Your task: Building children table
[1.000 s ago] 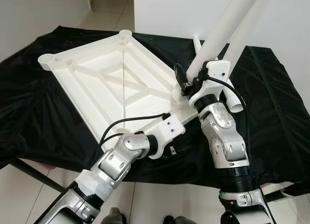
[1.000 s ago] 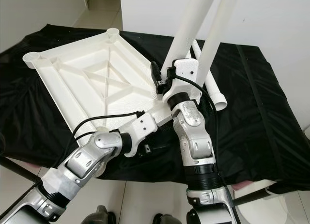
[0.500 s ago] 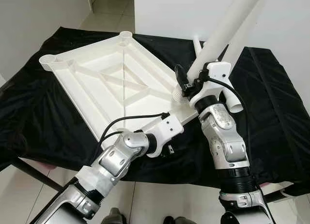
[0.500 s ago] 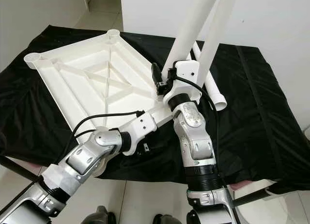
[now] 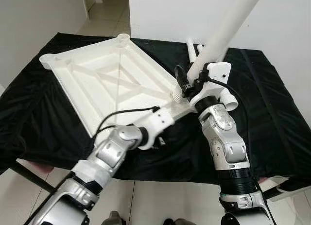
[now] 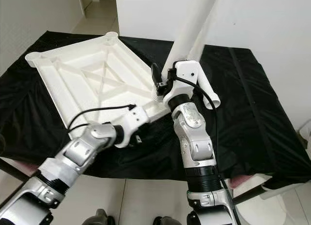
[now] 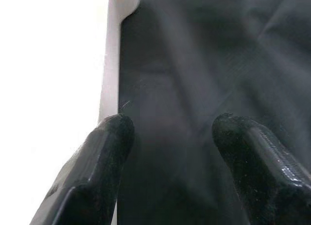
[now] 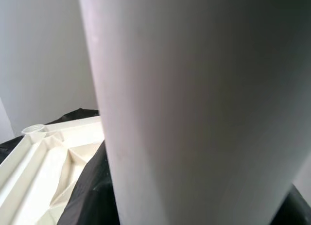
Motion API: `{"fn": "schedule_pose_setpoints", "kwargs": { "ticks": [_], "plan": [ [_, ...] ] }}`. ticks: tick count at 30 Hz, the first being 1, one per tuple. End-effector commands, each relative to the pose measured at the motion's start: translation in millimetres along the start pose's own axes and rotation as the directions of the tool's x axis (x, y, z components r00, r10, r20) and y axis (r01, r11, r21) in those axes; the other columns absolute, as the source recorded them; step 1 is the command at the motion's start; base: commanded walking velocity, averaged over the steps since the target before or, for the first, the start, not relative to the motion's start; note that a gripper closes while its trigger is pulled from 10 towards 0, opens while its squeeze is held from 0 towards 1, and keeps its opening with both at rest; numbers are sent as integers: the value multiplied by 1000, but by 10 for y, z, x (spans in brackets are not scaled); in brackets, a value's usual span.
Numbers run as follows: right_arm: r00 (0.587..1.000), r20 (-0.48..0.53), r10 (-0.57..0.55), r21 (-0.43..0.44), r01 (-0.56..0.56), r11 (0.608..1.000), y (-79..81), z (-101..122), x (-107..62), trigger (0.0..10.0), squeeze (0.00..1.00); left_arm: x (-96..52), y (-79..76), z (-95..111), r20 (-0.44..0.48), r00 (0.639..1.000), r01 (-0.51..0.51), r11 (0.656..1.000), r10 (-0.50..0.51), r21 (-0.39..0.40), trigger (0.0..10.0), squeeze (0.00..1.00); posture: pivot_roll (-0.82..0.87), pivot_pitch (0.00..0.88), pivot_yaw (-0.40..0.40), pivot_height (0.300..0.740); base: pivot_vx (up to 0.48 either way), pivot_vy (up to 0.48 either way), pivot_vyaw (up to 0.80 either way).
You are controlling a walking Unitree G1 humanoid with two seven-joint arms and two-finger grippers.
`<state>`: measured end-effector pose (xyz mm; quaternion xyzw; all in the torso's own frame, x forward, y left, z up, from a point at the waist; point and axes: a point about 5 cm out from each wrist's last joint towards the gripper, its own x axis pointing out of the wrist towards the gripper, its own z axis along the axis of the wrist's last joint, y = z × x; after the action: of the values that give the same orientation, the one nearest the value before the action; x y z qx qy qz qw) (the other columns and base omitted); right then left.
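The white plastic tabletop (image 5: 109, 81) lies upside down on the black cloth. A white table leg (image 5: 221, 33) stands tilted over the socket at the tabletop's near right corner (image 5: 179, 96). My right gripper (image 5: 188, 81) is shut on the leg just above that socket. The leg (image 8: 194, 113) looms close in the right wrist view, with the tabletop (image 8: 43, 162) behind it. My left wrist (image 5: 158, 122) is at the tabletop's near edge, left of that corner. The left gripper (image 7: 172, 123) is open, black cloth between its fingers (image 7: 97, 162) and the white edge beside one.
Another white leg (image 5: 221, 86) lies loose on the black cloth (image 5: 272, 113) behind my right arm. The cloth-covered table ends just before my arms, with tiled floor (image 5: 155, 200) below. A white wall (image 5: 282, 21) stands behind the table.
My left arm has slid left along the tabletop's near edge, away from the corner. The right gripper still holds the leg at the socket. The camera has shifted a little.
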<state>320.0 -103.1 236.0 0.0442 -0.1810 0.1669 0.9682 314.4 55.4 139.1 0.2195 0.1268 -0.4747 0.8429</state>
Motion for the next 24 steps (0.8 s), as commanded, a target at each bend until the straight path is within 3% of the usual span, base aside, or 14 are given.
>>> {"fn": "schedule_pose_setpoints", "kwargs": {
  "ticks": [1, 5, 14, 21, 22, 24],
  "plan": [
    [1000, 16, 13, -1, -13, 1000, 27, 45, 2, 10000, 0, -131, 227, -248, -117, 959, -261, 965, 257, -19, 10000, 0, 96, 31, -11, 740, 0, 0, 0],
    [1000, 16, 14, -3, -14, 1000, 26, 45, 4, 10000, 0, -234, 301, -345, -146, 946, -294, 956, 289, -18, 10000, 0, 99, 33, -15, 740, 0, 0, 0],
    [1000, 15, 20, 0, -20, 1000, 30, 44, 13, 10000, 0, -262, 357, -371, -156, 936, -324, 946, 315, -30, 10000, 0, 100, 33, -19, 740, 0, 0, 0],
    [1000, 16, 20, 0, -20, 1000, 28, 49, 22, 10000, 0, -181, 331, -284, -123, 940, -326, 944, 318, -46, 10000, 0, 100, 36, -22, 740, 0, 0, 0],
    [1000, 20, 20, 0, -20, 1000, 33, 60, 29, 10000, 0, -62, 308, -196, -96, 943, -325, 945, 320, -45, 10000, 0, 95, 40, -19, 740, 0, 0, 0],
    [1000, 22, 19, 0, -19, 1000, 36, 64, 33, 10000, 0, -21, 305, -161, -83, 944, -324, 945, 320, -41, 10000, 0, 90, 41, -16, 740, 0, 0, 0]
  ]
}}
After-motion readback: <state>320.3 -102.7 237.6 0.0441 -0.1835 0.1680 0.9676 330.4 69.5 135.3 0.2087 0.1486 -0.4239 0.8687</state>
